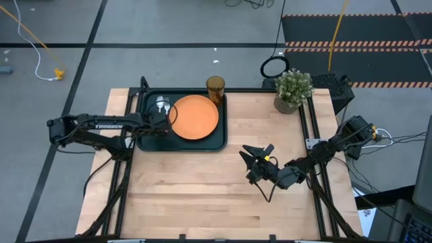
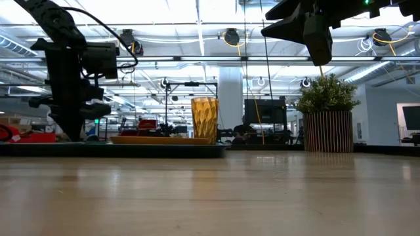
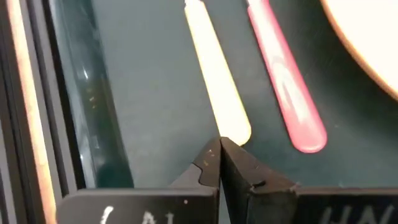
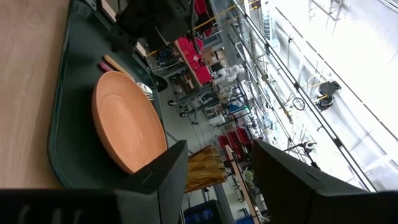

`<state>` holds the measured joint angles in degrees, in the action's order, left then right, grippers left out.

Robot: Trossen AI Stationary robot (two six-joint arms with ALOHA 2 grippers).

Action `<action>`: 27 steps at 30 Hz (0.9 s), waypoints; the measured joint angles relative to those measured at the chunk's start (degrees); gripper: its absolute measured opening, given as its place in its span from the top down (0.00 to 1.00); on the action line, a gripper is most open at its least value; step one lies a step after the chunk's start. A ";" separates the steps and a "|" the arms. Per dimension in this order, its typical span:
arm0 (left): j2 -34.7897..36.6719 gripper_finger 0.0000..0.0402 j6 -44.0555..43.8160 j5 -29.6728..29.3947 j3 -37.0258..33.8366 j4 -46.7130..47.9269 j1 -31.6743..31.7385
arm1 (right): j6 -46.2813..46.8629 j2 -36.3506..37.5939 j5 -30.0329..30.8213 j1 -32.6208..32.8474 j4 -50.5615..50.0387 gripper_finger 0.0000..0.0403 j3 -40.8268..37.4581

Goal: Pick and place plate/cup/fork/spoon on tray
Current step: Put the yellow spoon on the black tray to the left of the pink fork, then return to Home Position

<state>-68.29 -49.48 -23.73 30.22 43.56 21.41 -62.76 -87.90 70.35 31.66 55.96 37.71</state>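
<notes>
Right up against the left wrist camera, the left gripper (image 3: 219, 163) is sitting with its jaws pressed fully together, holding nothing, the tips hovering just at the end of the spoon (image 3: 217, 93), whose pale orange handle is lying flat on the tray (image 3: 143, 93). Just beside it, the fork (image 3: 286, 93) is lying parallel, pink-red handle and all, and the edge of the plate (image 3: 367, 43) is peeking in beyond that. From overhead, the left gripper (image 1: 160, 124) is reaching over the tray's (image 1: 219, 138) left part, where the metal ends of spoon and fork are glinting beside the plate (image 1: 196, 117), which is resting in the middle of the tray. Standing upright at the tray's far right corner is the cup (image 1: 215, 88), just beyond the plate's rim. Over on the other side, the right gripper (image 1: 256, 154) is waiting above the bare wooden surface (image 1: 202, 196), well apart from the tray, its jaws partly open and empty. Near the surface's far right corner, a potted plant (image 1: 292, 90) is standing.
</notes>
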 joint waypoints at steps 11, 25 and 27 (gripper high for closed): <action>0.00 0.99 1.70 -1.81 0.02 -3.46 -1.08 | 0.10 0.00 0.02 0.00 -0.02 0.56 0.00; 14.66 0.99 30.00 -2.01 0.10 -34.83 -11.55 | 11.87 1.59 -2.01 -2.36 3.06 0.83 0.04; 17.28 0.99 32.49 -2.10 0.10 -35.55 -13.79 | 14.36 3.10 -3.99 -2.42 2.89 0.93 0.04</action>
<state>-51.01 -16.99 -25.83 30.33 8.01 7.62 -48.41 -84.80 66.36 29.24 58.85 37.76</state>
